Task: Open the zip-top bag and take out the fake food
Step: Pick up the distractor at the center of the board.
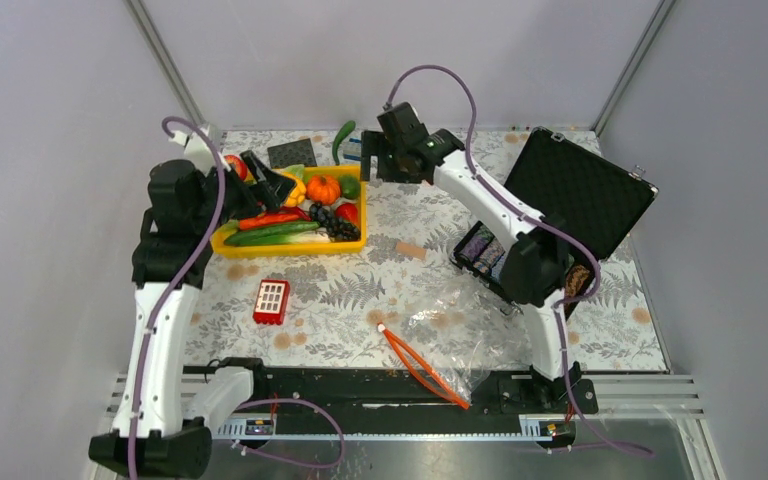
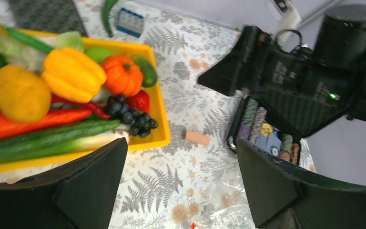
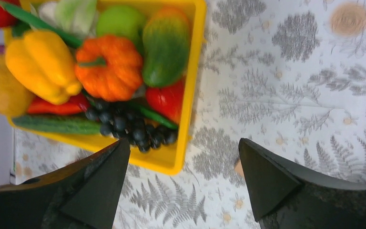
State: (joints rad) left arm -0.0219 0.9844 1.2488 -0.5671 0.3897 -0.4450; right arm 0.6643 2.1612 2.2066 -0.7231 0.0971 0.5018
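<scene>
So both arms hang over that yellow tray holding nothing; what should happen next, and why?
Probably draw the left end effector back from the yellow tray: it and the right end effector stand open and empty, the fake food lies in the tray, and the zip-top bag near the arm bases looks empty.

Bright, even overhead light, colours saturated, shadows faint and soft-edged. Small white highlights on the yellow bell pepper (image 2: 74, 71) just right of the left claw (image 2: 182, 157) and on the orange pumpkin (image 3: 107, 67) ahead of the right claw (image 3: 183, 152). Pale sheen on the zip-top bag (image 1: 455, 325), well behind both claws. Black fingers (image 3: 95, 191) nearest the lens dark, featureless. Slight softness across the left wrist view.
</scene>
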